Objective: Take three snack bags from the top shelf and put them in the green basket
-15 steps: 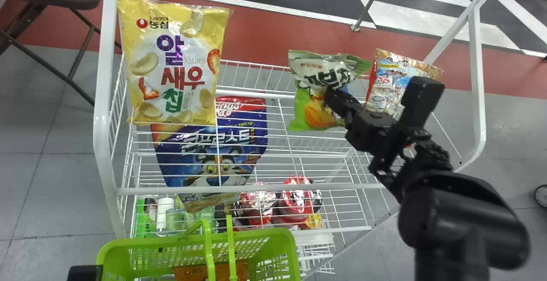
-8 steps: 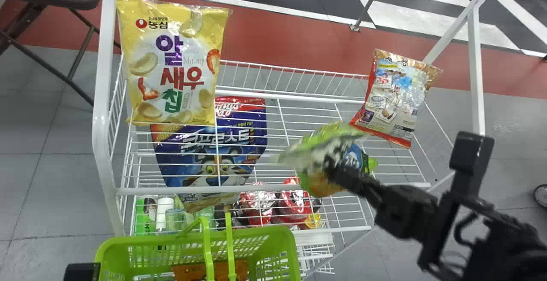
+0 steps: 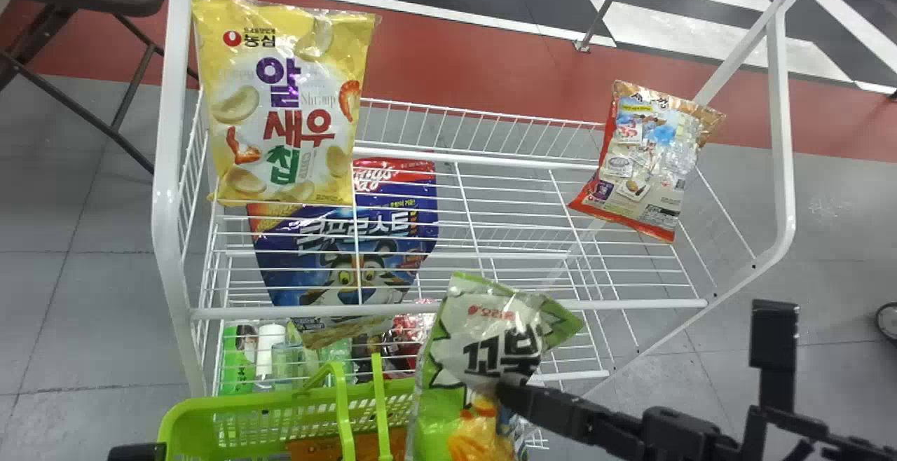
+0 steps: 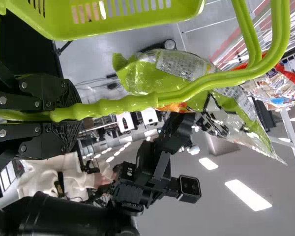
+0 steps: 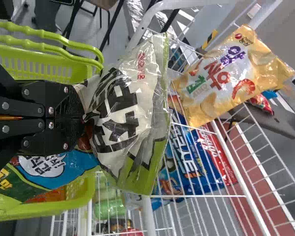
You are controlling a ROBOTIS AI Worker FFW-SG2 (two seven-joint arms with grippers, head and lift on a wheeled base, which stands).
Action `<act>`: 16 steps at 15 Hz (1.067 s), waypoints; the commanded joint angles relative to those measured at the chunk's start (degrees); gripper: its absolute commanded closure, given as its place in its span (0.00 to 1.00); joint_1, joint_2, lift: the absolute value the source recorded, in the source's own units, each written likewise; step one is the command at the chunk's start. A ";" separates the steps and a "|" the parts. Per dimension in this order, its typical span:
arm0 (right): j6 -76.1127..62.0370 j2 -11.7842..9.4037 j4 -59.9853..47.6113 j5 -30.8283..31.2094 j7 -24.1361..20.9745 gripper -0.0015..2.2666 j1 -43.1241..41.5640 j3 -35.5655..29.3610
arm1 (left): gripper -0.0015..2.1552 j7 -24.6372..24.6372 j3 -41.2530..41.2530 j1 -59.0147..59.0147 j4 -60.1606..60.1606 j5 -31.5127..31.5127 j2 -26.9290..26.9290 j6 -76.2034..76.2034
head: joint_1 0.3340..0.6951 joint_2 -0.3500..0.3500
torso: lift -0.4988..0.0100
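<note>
Now that your right gripper [image 3: 509, 389] has carried the green-and-white snack bag [image 3: 480, 349] away from the back of the top shelf [image 3: 596, 304], you have the second pick almost at its drop. A second ago the bag was up beside the red-edged bag [image 3: 645, 160]; since then it has swung down and toward you, and in the head view it now covers the right end of the green basket [image 3: 183, 412]. Your right fingers are pinched on the bag's crumpled film, with its printed front spread out beyond them. Your left gripper [image 4: 71, 114] is clamped on the basket's handle [image 4: 187, 93], parked at the basket's left. An orange bag [image 3: 315, 449] already lies inside, so this one should make two, leaving you one more to take: the red-edged bag or the yellow bag [image 3: 280, 97], both unmoved. You likely need to shift a little further left before letting go, as the soft bag could snag on the upright handles or fold over the rim and slip outside.
</note>
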 commanded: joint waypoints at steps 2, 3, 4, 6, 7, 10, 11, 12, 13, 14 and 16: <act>0.47 0.05 7.24 3.76 -0.50 0.99 0.53 7.46 | 0.57 -0.18 -0.05 1.25 -1.01 -0.40 -0.04 -1.59 | 1.00 0.00 | 0.89; 0.47 0.05 9.70 4.11 -0.76 0.99 0.53 9.66 | 0.57 -0.09 -0.05 1.43 -1.27 -0.49 -0.04 -1.59 | 1.00 0.00 | 0.89; 0.47 0.05 11.72 4.63 -1.12 0.99 0.53 11.77 | 0.57 -0.09 -0.05 1.34 -1.27 -0.67 -0.21 -1.59 | 1.00 0.00 | 0.89; 0.47 0.05 14.54 7.01 -2.87 0.99 0.18 16.34 | 0.57 0.00 -0.05 1.34 -1.27 -1.02 -0.39 -1.59 | 1.00 0.00 | 0.89; 0.47 0.00 16.12 7.62 -3.93 0.99 -0.18 18.09 | 0.57 -0.09 -0.05 1.34 -1.27 -1.10 -0.48 -1.59 | 1.00 0.00 | 0.89; 0.47 -1.23 19.90 13.60 -7.71 0.87 -0.88 23.54 | 0.57 -0.35 -0.05 1.08 -1.27 -1.10 -0.48 -1.76 | 1.00 0.00 | 0.89; 0.47 -1.49 19.98 14.21 -9.47 0.62 -0.88 23.89 | 0.57 -0.35 -0.05 1.08 -1.36 -1.10 -0.48 -1.76 | 1.00 0.00 | 0.89; 0.47 -1.58 19.02 14.92 -10.26 0.09 -0.79 23.72 | 0.57 -0.44 0.04 0.99 -1.36 -1.10 -0.48 -1.76 | 1.00 0.00 | 0.89; 0.47 -1.58 17.61 15.71 -11.58 0.00 -0.26 23.46 | 0.57 -0.35 0.04 0.90 -1.36 -1.10 -0.48 -1.76 | 1.00 0.00 | 0.89; -0.17 -1.58 15.50 17.03 -12.89 0.00 0.70 23.28 | 0.57 -0.53 0.13 0.90 -1.36 -1.10 -0.39 -1.76 | 1.00 0.00 | 0.89; -5.09 -1.58 12.95 17.03 -12.19 0.02 1.85 21.52 | 0.57 -0.62 0.22 0.90 -1.36 -1.10 -0.39 -1.59 | 1.00 0.00 | 0.89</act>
